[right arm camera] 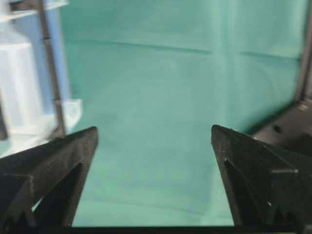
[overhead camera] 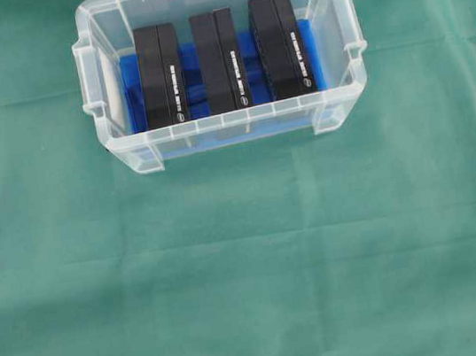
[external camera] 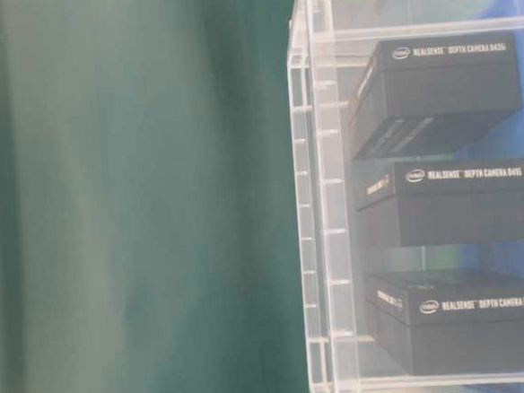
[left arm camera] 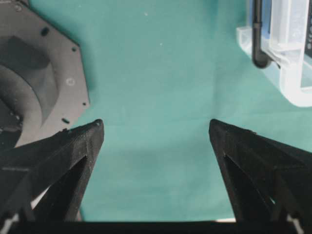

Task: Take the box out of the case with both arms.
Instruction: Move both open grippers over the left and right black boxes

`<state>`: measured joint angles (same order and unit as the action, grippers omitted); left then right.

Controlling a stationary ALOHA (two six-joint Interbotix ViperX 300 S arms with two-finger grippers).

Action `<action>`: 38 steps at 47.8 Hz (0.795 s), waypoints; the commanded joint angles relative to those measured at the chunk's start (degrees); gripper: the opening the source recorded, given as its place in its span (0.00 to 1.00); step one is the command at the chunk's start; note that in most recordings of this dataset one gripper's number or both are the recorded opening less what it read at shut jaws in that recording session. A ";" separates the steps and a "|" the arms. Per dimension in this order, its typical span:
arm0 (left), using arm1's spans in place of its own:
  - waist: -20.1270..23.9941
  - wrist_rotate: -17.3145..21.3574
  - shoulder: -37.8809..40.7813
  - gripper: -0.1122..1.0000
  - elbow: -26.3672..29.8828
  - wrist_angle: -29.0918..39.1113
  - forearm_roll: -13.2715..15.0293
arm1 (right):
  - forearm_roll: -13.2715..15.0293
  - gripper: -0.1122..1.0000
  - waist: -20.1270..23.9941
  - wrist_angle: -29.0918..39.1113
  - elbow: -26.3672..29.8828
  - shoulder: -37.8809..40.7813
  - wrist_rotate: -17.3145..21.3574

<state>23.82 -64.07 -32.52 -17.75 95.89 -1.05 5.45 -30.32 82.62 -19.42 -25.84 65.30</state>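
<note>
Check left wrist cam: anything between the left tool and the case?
Nothing: only bare green cloth between the open left tool and the case at upper right.

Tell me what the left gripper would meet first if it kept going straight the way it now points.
Probably just the green cloth: the left gripper is open with only cloth between its fingers. The case sits off to one side, though depth is unclear.

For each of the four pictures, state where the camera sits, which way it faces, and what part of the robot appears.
Overhead: above, facing down on the case with three boxes; arm parts at edges.
Table-level: low, sideways at the case wall; no robot.
Left wrist: behind the open left hand, over cloth.
Right wrist: behind the open right hand, over cloth.
All four show the case.
</note>
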 commanded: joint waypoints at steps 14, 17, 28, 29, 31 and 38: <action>-4.39 -2.46 12.04 0.89 9.84 -5.10 -0.35 | 0.00 0.94 6.59 -4.04 10.28 10.90 2.55; -5.10 -2.72 14.33 0.89 11.87 -7.03 -0.35 | 0.00 0.94 7.47 -4.48 11.87 12.57 2.64; -7.21 -2.11 22.68 0.89 18.46 -9.14 -0.53 | 0.00 0.94 9.93 -4.75 18.28 18.98 2.64; -7.29 -2.11 23.29 0.89 19.25 -9.14 -0.62 | 0.09 0.94 10.02 -4.75 18.81 19.42 2.64; -7.47 -2.11 24.43 0.89 20.48 -9.23 -0.79 | 0.00 0.94 10.37 -4.83 19.78 20.39 2.55; -7.47 -2.02 27.86 0.89 24.70 -9.32 -1.23 | 0.00 0.94 11.60 -5.71 23.12 23.99 2.55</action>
<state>16.44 -66.01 -5.10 3.87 86.84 -1.85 5.36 -19.42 77.70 0.97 -2.11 67.68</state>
